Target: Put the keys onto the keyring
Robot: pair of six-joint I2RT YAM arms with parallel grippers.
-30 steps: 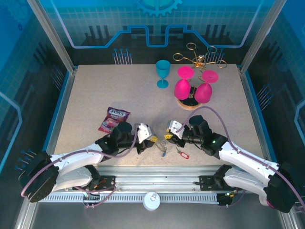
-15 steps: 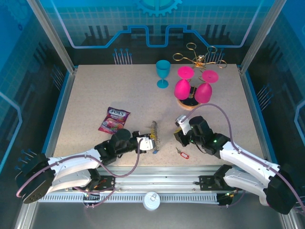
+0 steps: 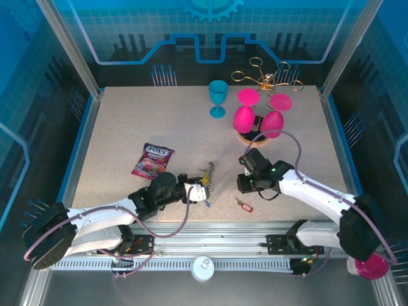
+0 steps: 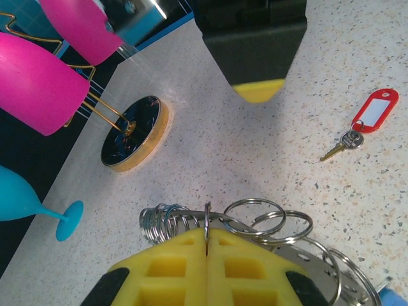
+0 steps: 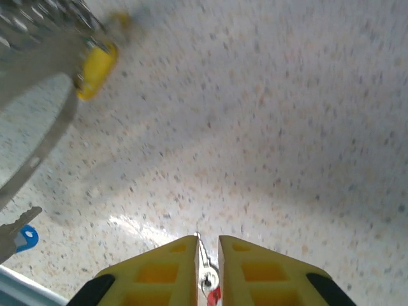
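- Since the earlier frames, the right fingers (image 5: 166, 261) have drawn back from the left fingers (image 4: 172, 268), and the right arm's elbow has swung inward. The red key (image 4: 376, 115) lies where it lay.
- The keyring (image 4: 159, 223) is a loop of thin, shiny wire coils that overlap like a slack spring.
- The red key has a glossy plastic tag with a white window and a small metal blade on a split ring.
- The bench (image 3: 127, 127) is pale and speckled.
- The left fingers, yellow gridded pads, are pressed together and pinch one wire of the keyring at their tips. The coils fan out just beyond them.
- The right fingers stand a narrow gap apart and grip nothing. The red key lies flat on the bench near them, apart from the keyring.
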